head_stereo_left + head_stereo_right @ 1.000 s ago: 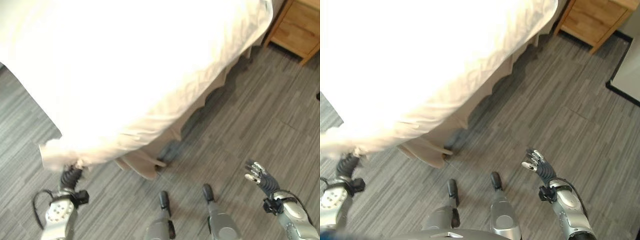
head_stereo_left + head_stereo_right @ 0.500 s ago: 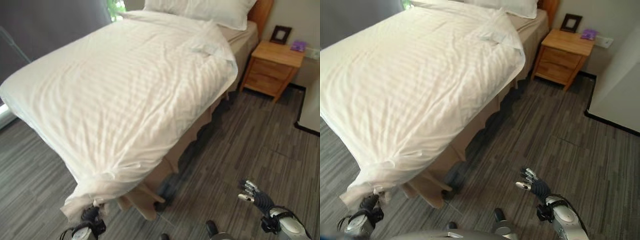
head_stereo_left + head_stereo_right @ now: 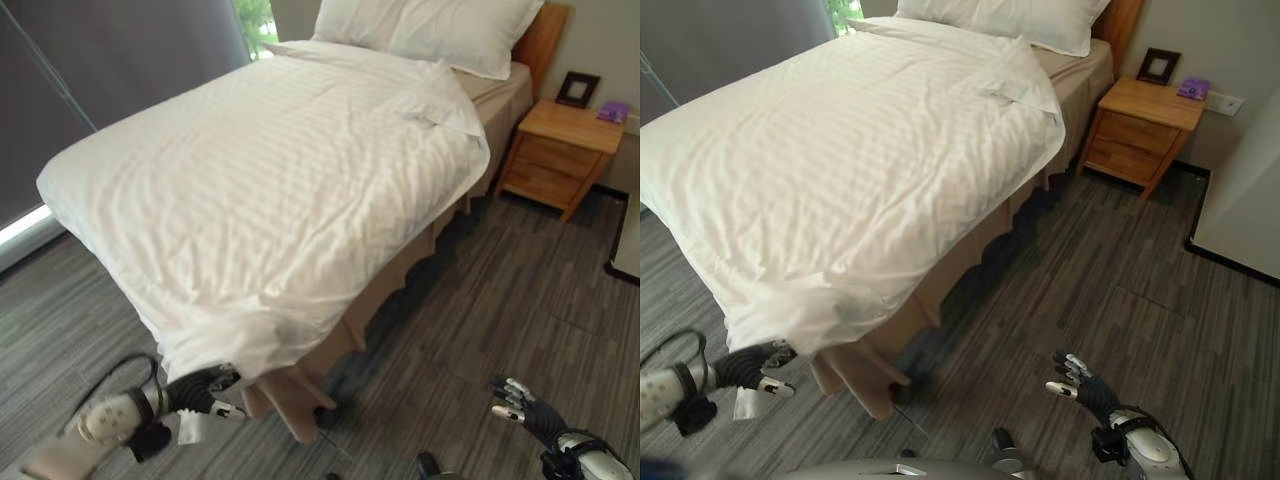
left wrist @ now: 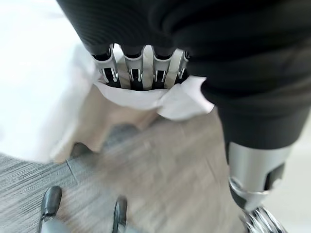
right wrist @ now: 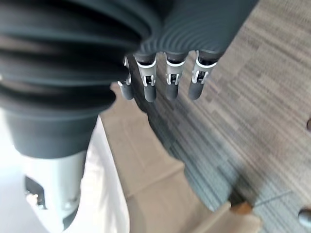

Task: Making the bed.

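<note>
grey floor; left robot hand (image 3: pixel 200 388) opens at white duvet (image 3: pixel 270 190) corner, right robot hand (image 3: pixel 522 408) hangs spread.

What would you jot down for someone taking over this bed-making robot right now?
Left robot hand: opening at the near corner of the white duvet, low by the foot of the bed.
Right robot hand: relaxed, holding nothing, over the floor.
Done: duvet spread over the mattress, pillows at the head.
Left: the duvet's top corner by the pillows is folded back, and the beige bed skirt sticks out at the near corner; both probably need straightening.
</note>
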{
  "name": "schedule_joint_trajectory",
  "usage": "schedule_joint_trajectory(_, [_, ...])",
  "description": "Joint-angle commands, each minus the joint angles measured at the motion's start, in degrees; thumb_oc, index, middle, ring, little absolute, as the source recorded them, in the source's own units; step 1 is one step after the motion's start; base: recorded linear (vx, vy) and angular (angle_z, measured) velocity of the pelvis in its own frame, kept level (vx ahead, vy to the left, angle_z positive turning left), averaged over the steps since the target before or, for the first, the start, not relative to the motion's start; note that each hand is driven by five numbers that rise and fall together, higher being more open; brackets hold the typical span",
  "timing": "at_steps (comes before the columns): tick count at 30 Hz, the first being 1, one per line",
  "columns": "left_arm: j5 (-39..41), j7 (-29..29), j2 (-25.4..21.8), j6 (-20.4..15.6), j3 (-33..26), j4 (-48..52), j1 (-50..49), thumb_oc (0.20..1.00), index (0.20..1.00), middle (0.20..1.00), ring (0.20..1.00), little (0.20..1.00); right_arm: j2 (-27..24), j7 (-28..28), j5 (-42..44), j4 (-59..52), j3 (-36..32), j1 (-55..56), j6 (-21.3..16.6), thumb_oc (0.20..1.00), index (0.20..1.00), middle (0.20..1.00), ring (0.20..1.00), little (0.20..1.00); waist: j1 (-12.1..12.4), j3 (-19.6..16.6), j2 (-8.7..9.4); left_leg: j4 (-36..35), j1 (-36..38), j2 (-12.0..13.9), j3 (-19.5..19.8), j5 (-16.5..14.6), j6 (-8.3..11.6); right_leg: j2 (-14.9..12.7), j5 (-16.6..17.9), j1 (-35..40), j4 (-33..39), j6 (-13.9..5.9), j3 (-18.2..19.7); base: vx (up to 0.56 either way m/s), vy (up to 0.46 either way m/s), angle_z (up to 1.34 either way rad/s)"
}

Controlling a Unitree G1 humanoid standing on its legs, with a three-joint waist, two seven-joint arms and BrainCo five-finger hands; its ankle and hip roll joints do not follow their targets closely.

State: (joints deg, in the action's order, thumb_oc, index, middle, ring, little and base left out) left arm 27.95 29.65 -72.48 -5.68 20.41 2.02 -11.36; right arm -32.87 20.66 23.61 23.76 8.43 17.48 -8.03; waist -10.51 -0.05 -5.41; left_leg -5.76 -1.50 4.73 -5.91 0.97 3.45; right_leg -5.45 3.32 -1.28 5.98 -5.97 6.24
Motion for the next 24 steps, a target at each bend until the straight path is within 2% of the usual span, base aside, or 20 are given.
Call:
schedule_joint_trajectory(1, [7.04,7.89,2.42,-2.95,3.31,5.85,4.73,1.000,1.000,1.000,1.000,1.000,-0.92,1.69,1.19,0.03,2.41,-3.37,-2.69,1.000,1.000,1.000,1.000,1.000,-1.02,-0.84,0.97,0.76,3.91,1.03,-1.62,-1.17,1.55,-0.90,0.37,-1.32,-1.02,-2.93,-1.61,0.00,0.000,0.00])
schedule_joint_trajectory(5, [7.79,9.91,-3.82,-2.60,9.60,12.24,12.03,1.000,1.000,1.000,1.000,1.000,-1.01,3.06,2.03,1.72,5.17,-3.82,-2.49,1.000,1.000,1.000,1.000,1.000,-1.00,-1.60,0.80,0.76,4.29,0.96,-1.54,-1.21,1.66,-1.13,0.35,-0.82,-1.10,-3.12,-1.69,0.00,-0.002,-0.01])
schedule_joint_trajectory(11, [7.78,11.22,-7.72,-2.32,13.47,14.90,16.71,1.000,1.000,1.000,1.000,1.000,-1.10,4.06,2.64,2.15,6.94,-4.27,-2.08,1.000,1.000,1.000,1.000,1.000,-0.92,-2.04,0.53,0.76,4.65,0.97,-1.25,-1.31,1.67,-1.23,0.30,-0.38,-1.28,-3.25,-1.78,0.00,-0.001,0.01])
schedule_joint_trajectory(12, [0.65,11.10,-8.89,-3.34,14.56,13.75,18.43,1.000,1.000,1.000,1.000,1.000,-1.15,4.19,2.30,2.72,7.57,-4.70,-1.83,1.000,1.000,1.000,1.000,1.000,-0.84,-2.20,0.36,0.76,4.66,1.00,-1.26,-1.34,1.68,-1.23,0.24,-0.23,-1.27,-3.28,-1.92,0.00,-0.007,0.04])
schedule_joint_trajectory(13, [-1.03,11.62,-9.34,-3.29,14.80,14.62,19.18,1.000,1.000,1.000,1.000,1.000,-0.83,4.26,2.20,2.75,7.32,-4.71,-1.73,1.000,1.000,1.000,1.000,1.000,-0.60,-2.27,0.44,0.76,4.71,1.02,-1.19,-1.39,1.68,-1.27,0.17,-0.10,-1.27,-3.26,-2.01,0.00,-0.007,0.05])
schedule_joint_trajectory(15, [-10.03,11.28,-9.85,-5.03,11.75,15.34,18.39,1.000,1.000,1.000,1.000,1.000,0.26,4.52,1.79,3.47,6.77,-4.45,-1.51,1.000,1.000,1.000,1.000,1.000,0.09,-2.62,0.64,0.76,4.68,1.07,-1.09,-1.45,1.73,-1.37,0.02,0.08,-1.23,-3.21,-2.09,0.01,-0.005,0.03])
schedule_joint_trajectory(18, [-14.18,10.79,-8.33,-6.25,6.88,14.85,13.75,1.000,1.000,1.000,1.000,1.000,1.72,4.68,1.78,4.21,5.60,-4.24,-1.26,1.000,1.000,1.000,1.000,1.000,0.81,-2.77,0.97,0.76,4.76,1.03,-0.94,-1.58,1.72,-1.43,-0.18,0.24,-1.18,-3.14,-2.32,0.01,-0.005,0.04])
schedule_joint_trajectory(20, [-26.31,10.95,-4.44,-8.86,0.22,14.45,5.71,1.000,1.000,1.000,1.000,1.000,2.52,4.97,0.96,4.24,4.89,-4.27,-0.92,1.000,1.000,1.000,1.000,1.000,1.42,-2.85,1.33,0.76,4.88,1.02,-0.85,-1.97,1.61,-1.47,-0.61,0.43,-1.18,-3.00,-2.33,0.00,0.000,0.00])
schedule_joint_trajectory(21, [-30.22,10.14,-1.94,-9.19,-1.92,13.35,2.64,1.000,1.000,1.000,1.000,1.000,2.98,4.95,0.80,4.30,4.44,-4.28,-0.90,1.000,1.000,1.000,1.000,1.000,1.78,-2.86,1.64,0.76,4.92,1.05,-0.74,-2.13,1.56,-1.47,-0.71,0.50,-1.14,-2.95,-2.35,0.00,0.000,0.00])
schedule_joint_trajectory(22, [-30.69,9.97,-1.65,-9.43,-2.68,13.29,1.71,1.000,1.000,1.000,1.000,1.000,2.81,4.96,0.77,4.28,4.73,-4.41,-0.89,1.000,1.000,1.000,1.000,1.000,1.51,-2.85,1.53,0.76,4.97,1.04,-0.81,-2.16,1.55,-1.48,-0.73,0.50,-1.16,-2.95,-2.28,0.00,0.000,0.00])
schedule_joint_trajectory(23, [-40.07,7.54,4.43,-10.78,-5.74,9.82,-3.79,1.000,1.000,1.000,1.000,1.000,3.46,4.54,0.53,3.60,3.74,-4.41,-0.64,1.000,1.000,1.000,1.000,1.000,1.95,-2.86,1.99,0.76,5.10,0.96,-0.75,-2.55,1.36,-1.41,-1.04,0.63,-1.12,-2.86,-2.19,0.00,0.000,0.00])
schedule_joint_trajectory(24, [-44.65,4.45,8.27,-10.37,-6.99,4.98,-6.42,1.000,1.000,1.000,1.000,1.000,4.09,4.08,0.65,3.09,2.88,-4.16,-0.58,1.000,1.000,1.000,1.000,1.000,2.32,-2.69,2.41,0.76,5.10,0.95,-0.67,-2.66,1.20,-1.35,-1.19,0.68,-1.10,-2.75,-2.27,0.00,0.000,0.00])
